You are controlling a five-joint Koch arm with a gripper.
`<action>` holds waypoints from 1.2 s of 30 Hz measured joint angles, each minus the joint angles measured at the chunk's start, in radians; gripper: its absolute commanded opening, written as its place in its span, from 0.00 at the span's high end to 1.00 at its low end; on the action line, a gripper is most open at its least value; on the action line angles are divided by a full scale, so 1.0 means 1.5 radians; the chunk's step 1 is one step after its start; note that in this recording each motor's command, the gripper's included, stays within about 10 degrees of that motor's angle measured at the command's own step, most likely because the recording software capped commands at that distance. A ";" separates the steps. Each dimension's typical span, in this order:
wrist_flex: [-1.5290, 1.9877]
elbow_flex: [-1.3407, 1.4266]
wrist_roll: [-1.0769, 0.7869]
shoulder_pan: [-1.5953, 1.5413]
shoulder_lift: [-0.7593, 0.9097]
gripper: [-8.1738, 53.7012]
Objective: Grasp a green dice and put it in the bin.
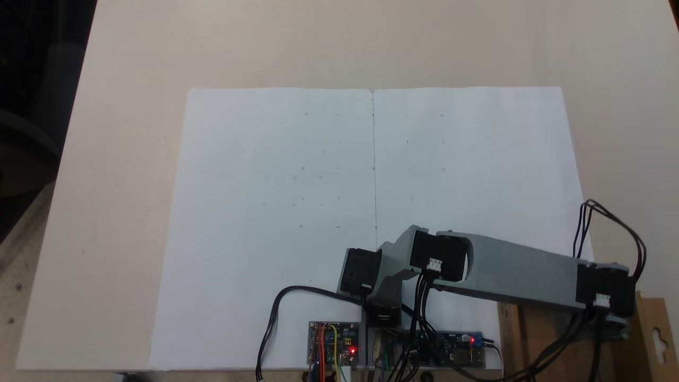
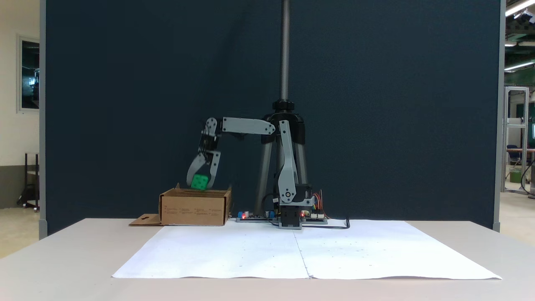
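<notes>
I hold the green dice (image 2: 199, 182) pinched in my gripper (image 2: 201, 185) just above the bin (image 2: 194, 207), so next I need only spread my jaws.

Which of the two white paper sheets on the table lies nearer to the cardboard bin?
The white sheet on the left in the front fixed view: its far corner reaches almost to the bin. The other sheet lies beyond the centre seam, away from the bin.

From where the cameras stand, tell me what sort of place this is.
Probably a lab or workshop: a dark partition panel backs the table, bare circuit boards sit beside the arm, and metal frames stand beyond.
</notes>
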 measured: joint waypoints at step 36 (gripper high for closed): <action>-0.225 -0.046 0.222 -0.445 0.147 0.16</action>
